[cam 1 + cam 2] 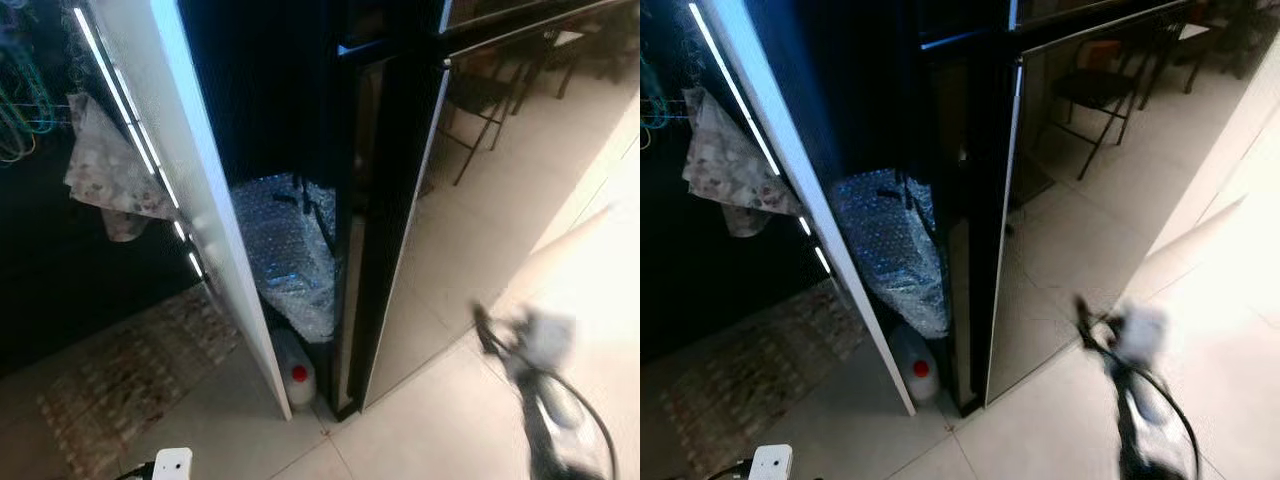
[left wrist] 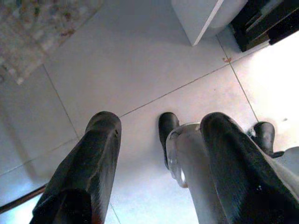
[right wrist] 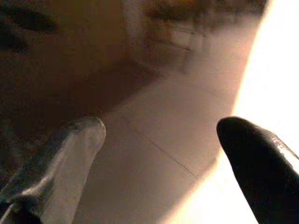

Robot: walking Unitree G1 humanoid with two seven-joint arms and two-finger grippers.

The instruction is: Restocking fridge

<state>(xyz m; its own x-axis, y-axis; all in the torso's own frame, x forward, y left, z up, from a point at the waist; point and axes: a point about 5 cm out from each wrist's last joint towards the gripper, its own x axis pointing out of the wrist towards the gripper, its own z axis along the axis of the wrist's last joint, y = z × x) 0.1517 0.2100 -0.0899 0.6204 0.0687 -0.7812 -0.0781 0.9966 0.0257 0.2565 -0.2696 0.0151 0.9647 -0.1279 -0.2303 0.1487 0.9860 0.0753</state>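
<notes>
Pale glossy floor tiles [image 1: 450, 420] spread out before a tall black fridge [image 1: 385, 200], whose dark mirrored side reflects a black folding chair. Just left of the fridge stands a white upright panel [image 1: 200, 190] with bright light strips down its edge. In the narrow gap between panel and fridge a bundle of clear bubble wrap [image 1: 290, 250] is wedged, and under it, on the floor, sits a translucent plastic jug with a red cap [image 1: 297, 374]. Further left a pale patterned cloth [image 1: 105, 170] hangs in the dark, with a worn patterned rug [image 1: 130, 370] on the floor below.

The right gripper [image 1: 497, 338] reaches low over the tiles to the right of the fridge, heavily blurred; in the right wrist view its two fingers [image 3: 261, 163] stand wide apart with nothing between them. The left gripper [image 2: 159, 163] hangs over bare tile near the panel's foot, its fingers [image 2: 88, 168] spread and holding nothing. What seem to be a person's feet in dark shoes [image 2: 167, 130] show beneath it.
</notes>
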